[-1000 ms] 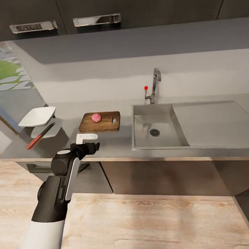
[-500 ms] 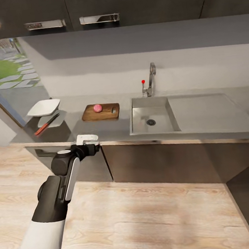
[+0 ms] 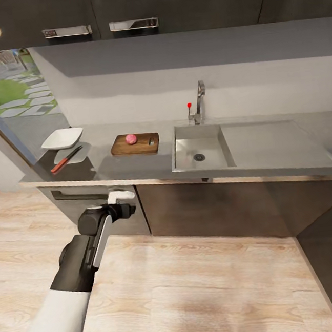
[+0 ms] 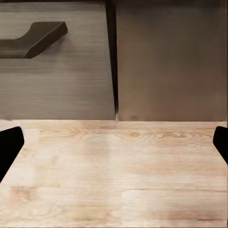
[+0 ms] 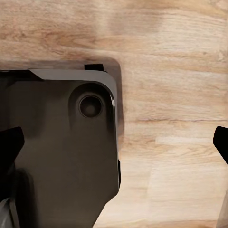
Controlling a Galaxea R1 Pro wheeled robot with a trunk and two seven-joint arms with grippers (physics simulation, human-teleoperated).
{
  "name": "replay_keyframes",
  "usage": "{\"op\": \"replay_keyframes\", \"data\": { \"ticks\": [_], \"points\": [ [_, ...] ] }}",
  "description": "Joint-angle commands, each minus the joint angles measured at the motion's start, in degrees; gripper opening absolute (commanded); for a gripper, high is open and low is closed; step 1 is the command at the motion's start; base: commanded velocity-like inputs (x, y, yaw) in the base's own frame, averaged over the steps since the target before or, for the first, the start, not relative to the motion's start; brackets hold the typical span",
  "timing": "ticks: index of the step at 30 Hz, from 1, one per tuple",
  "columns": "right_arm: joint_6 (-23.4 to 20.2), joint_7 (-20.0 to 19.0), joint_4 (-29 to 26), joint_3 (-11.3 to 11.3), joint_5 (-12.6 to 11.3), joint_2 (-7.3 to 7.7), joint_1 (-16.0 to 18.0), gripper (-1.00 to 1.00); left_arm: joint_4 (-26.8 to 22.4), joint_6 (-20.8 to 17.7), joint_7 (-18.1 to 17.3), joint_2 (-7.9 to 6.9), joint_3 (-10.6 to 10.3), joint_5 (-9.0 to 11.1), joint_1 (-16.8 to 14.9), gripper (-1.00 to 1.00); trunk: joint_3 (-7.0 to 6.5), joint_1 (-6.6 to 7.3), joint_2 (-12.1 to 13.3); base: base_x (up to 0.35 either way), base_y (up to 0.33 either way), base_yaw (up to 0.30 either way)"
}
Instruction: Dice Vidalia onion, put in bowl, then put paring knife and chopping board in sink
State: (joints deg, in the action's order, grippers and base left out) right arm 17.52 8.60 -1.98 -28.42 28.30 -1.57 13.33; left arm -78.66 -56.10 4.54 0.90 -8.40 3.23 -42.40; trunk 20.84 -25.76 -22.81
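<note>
Closest in, the left gripper [image 3: 122,195] hangs below the surface's front edge, out over the wood floor [image 3: 200,286], facing the cabinet fronts. Its fingers are spread wide with nothing between them. In the right wrist view those fingers look wide apart too, empty, pointing down at the floor and the robot's dark base [image 5: 61,152].

Up on the surface [image 3: 135,167], the board [image 3: 135,144] lies left of the sink [image 3: 201,151], long axis running along the front edge. The onion [image 3: 131,138] sits on it, whole from what I can tell. So step one looks done; dicing, bowling it and dumping the tools are all left.

The small slot near the board's right end [image 3: 151,142] is its handle; the knife is at the left, in front of the bowl. The bowl [image 3: 62,138] is at the far left end.
</note>
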Motion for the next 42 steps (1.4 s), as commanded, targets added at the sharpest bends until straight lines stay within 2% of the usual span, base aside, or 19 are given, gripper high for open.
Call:
{"op": "replay_keyframes", "data": {
  "ticks": [1,2,3,4,5,6,7,12,17,20,21,25,29,31,36,38,40,41,42],
  "points": [
    [0.14,0.28,0.04,-0.41,0.61,-0.01,0.03,1.0,1.08,-0.15,0.44,0.01,-0.08,0.36,-0.05,1.0,0.09,-0.03,-0.1,-0.005,0.0,0.0],
    [0.14,0.28,0.04,-0.41,0.61,-0.01,0.03,1.0,4.47,0.46,0.32,0.03,-0.1,0.38,-0.03,1.0,0.09,-0.03,-0.1,-0.003,0.0,0.0],
    [0.14,0.28,0.04,-0.41,0.6,-0.01,0.03,1.0,12.62,4.38,0.15,0.07,-0.19,0.4,0.01,1.0,0.09,-0.03,-0.1,0.0,0.0,0.0],
    [0.14,0.28,0.04,-0.41,0.61,-0.01,0.03,1.0,14.62,5.83,0.14,0.11,-0.21,0.4,0.02,1.0,0.09,-0.03,-0.1,0.0,0.0,0.0],
    [0.14,0.28,0.04,-0.41,0.61,-0.01,0.03,1.0,18.86,9.3,0.1,0.16,-0.24,0.39,0.02,1.0,0.09,-0.03,-0.1,0.0,0.0,0.0],
    [0.14,0.28,0.04,-0.41,0.59,-0.01,0.03,1.0,23.23,13.25,0.08,0.22,-0.26,0.4,0.03,1.0,0.09,-0.03,-0.1,0.0,0.0,0.0],
    [0.14,0.28,0.04,-0.41,0.58,-0.01,0.03,1.0,30.28,19.37,0.05,0.29,-0.28,0.4,0.03,1.0,0.09,-0.03,-0.1,0.0,0.0,0.0],
    [0.14,0.28,0.04,-0.41,0.6,-0.01,0.03,1.0,51.63,36.27,-0.02,1.51,-0.3,0.41,0.04,1.0,0.09,-0.03,-0.1,0.0,0.0,0.0],
    [0.14,0.28,0.04,-0.41,0.6,-0.01,0.03,1.0,75.31,57.27,-0.1,2.92,-0.22,0.4,0.04,1.0,0.09,-0.03,-0.1,0.0,0.0,0.0],
    [0.14,0.28,0.04,-0.41,0.61,-0.01,0.03,1.0,80.6,61.51,-0.19,2.82,-0.19,0.47,0.13,1.0,0.09,-0.03,-0.1,0.0,0.0,0.0],
    [0.14,0.28,0.04,-0.41,0.6,-0.01,0.03,1.0,82.3,63.03,-0.22,2.11,-0.09,0.58,0.32,1.0,0.09,-0.03,-0.1,0.0,0.0,0.0],
    [0.14,0.28,0.04,-0.41,0.61,-0.01,0.03,1.0,82.95,63.69,-0.23,1.55,-0.05,0.62,0.97,1.0,0.09,-0.03,-0.1,0.0,0.0,0.0],
    [0.14,0.28,0.04,-0.41,0.6,-0.01,0.03,1.0,83.19,64.17,-0.24,1.14,-0.04,0.67,3.29,1.0,0.09,-0.03,-0.1,0.0,0.0,0.0],
    [0.13,0.28,0.04,-0.41,0.59,-0.01,0.03,1.0,83.22,66.01,-0.24,1.08,-0.04,0.69,4.85,1.0,0.09,-0.03,-0.1,0.0,0.0,0.0],
    [0.14,0.28,0.04,-0.41,0.61,-0.01,0.03,1.0,83.28,77.11,-0.14,0.38,-0.04,0.72,9.08,1.0,0.09,-0.03,-0.1,0.0,0.0,0.0],
    [0.14,0.28,0.04,-0.41,0.6,-0.01,0.03,1.0,83.35,84.4,0.07,0.07,-0.04,0.73,11.36,1.0,0.09,-0.03,-0.1,0.0,0.0,0.0],
    [0.14,0.28,0.04,-0.41,0.61,-0.01,0.03,1.0,83.39,93.83,0.5,-0.29,-0.04,0.73,14.43,1.0,0.09,-0.03,-0.1,0.0,0.0,0.0],
    [0.14,0.28,0.04,-0.41,0.61,-0.01,0.03,1.0,83.4,103.44,1.55,-0.6,-0.02,0.74,17.3,1.0,0.09,-0.03,-0.1,0.0,0.0,0.0],
    [0.14,0.28,0.04,-0.41,0.61,-0.01,0.03,1.0,83.4,105.39,2.05,-0.7,-0.03,0.74,17.81,1.0,0.09,-0.03,-0.1,0.0,0.0,0.0]
  ]
}}
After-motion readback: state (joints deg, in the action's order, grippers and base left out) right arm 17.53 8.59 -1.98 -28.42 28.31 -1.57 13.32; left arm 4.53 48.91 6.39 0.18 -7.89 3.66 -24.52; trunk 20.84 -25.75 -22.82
